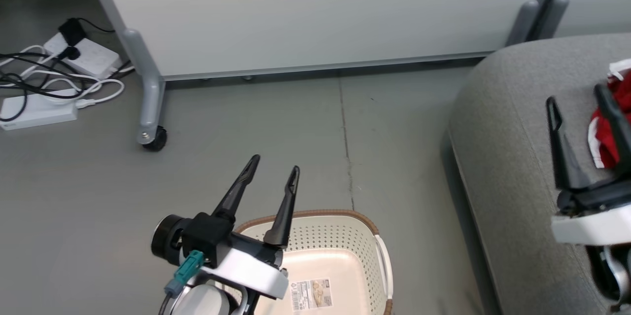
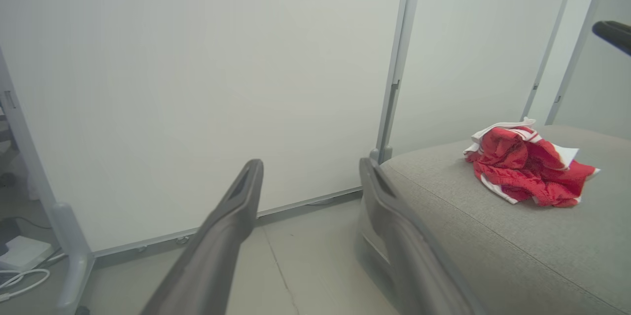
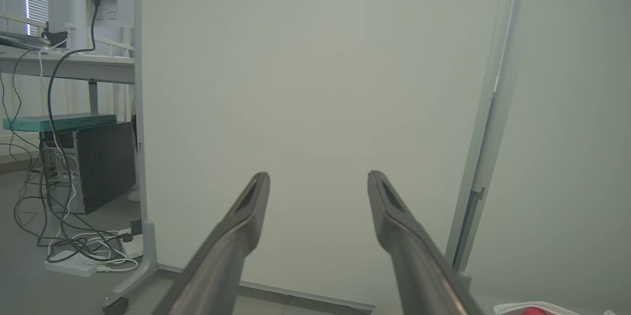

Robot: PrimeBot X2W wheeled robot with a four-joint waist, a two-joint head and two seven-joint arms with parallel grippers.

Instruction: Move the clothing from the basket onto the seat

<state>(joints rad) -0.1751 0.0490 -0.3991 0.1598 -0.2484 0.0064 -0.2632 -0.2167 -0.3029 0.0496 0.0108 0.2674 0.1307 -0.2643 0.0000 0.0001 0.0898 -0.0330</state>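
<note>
The left gripper (image 1: 275, 163) hangs over the far left rim of the basket (image 1: 315, 214), its two dark fingers spread wide with nothing between them, pointing away from the robot towards the floor (image 1: 384, 147) beyond. The part of the basket that can be seen is bare white plastic with a printed label (image 1: 311, 294) on its bottom; its near end is cut off and the left arm hides one corner, so I cannot say for sure that nothing is left there. To the right, well apart from the basket, is the grey seat (image 1: 503, 122), and over it hangs the right gripper (image 1: 575, 95), jaws equally wide and empty. The clothing (image 1: 605, 150) lies on the seat as one crumpled red-and-white heap, below the right gripper's fingers and a little to their right; the left wrist view shows a dark fingertip well above the heap, so the two look apart. The heap spreads wider than it is tall, with its long side running across the cushion, and I cannot tell whether it is one garment or two. The right arm is much the nearer to it, and the left to the basket, so any last garment would, I judge, fall to the right arm
</note>
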